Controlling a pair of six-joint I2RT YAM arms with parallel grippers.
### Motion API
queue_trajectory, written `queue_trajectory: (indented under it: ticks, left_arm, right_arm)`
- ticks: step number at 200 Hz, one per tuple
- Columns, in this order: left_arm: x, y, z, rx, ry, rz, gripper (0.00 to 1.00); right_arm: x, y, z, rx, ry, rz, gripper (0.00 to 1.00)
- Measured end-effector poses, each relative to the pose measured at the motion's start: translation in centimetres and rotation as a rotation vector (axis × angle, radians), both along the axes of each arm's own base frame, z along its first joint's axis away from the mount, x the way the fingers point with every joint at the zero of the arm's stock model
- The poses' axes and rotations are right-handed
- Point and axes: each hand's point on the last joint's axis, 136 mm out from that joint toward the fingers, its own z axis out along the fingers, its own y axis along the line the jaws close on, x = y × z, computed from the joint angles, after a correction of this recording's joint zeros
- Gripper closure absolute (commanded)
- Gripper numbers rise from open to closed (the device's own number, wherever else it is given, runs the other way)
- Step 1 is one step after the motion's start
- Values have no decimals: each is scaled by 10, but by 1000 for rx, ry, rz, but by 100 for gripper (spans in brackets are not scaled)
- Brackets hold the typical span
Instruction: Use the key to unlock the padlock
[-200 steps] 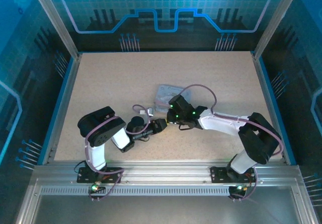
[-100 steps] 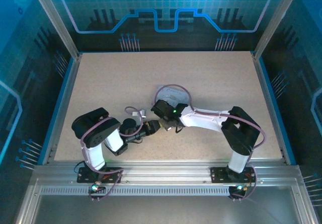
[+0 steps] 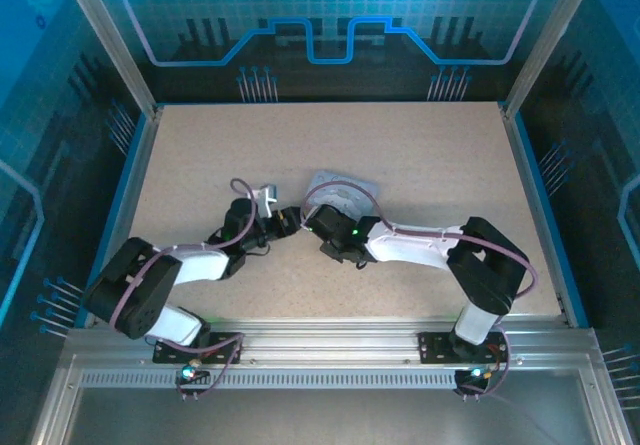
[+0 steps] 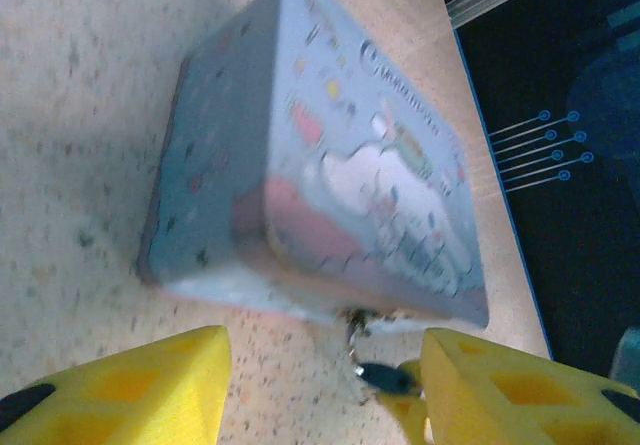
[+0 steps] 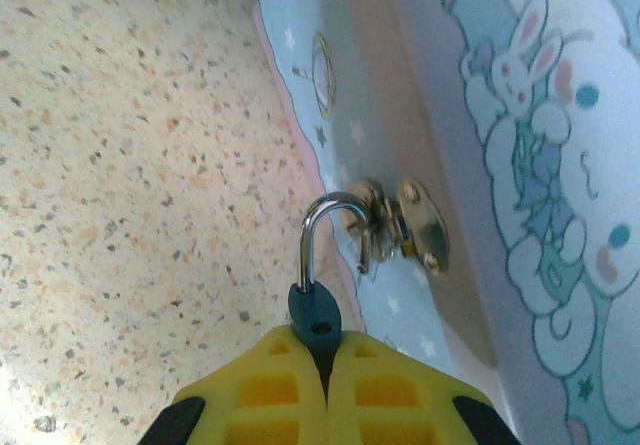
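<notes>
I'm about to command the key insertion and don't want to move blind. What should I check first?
1. Right hand shut on the padlock: ok.
2. Padlock's shackle hooked through the hasp of the tin: ok.
3. Left hand carrying the key: not ok; its fingers stand apart with nothing between them.
4. Where the key is: cannot tell.
5. Keyhole exposed: cannot tell; the right hand's fingers cover the lower end of the padlock's body.
</notes>
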Motion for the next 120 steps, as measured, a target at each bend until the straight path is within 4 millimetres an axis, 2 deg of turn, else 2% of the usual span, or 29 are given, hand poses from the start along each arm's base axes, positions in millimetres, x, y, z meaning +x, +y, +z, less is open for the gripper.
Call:
queue_trajectory:
  ticks: [26,57,82,120]
  left_arm:
    - [14,9,12,49,-5,7,45]
    - [16,17,1,85,44,-1,45]
    - [14,16,-11,100,89,-20,45]
    - [16,13,-19,103,114,-36,45]
  right_arm:
    - [0,1,1,6,-15,47,100]
    - [2,-1,5,-2,-37,85,100]
    - [6,-3,8,-10,-47,96,100]
    - [8,-5,10,-23,-53,110,100]
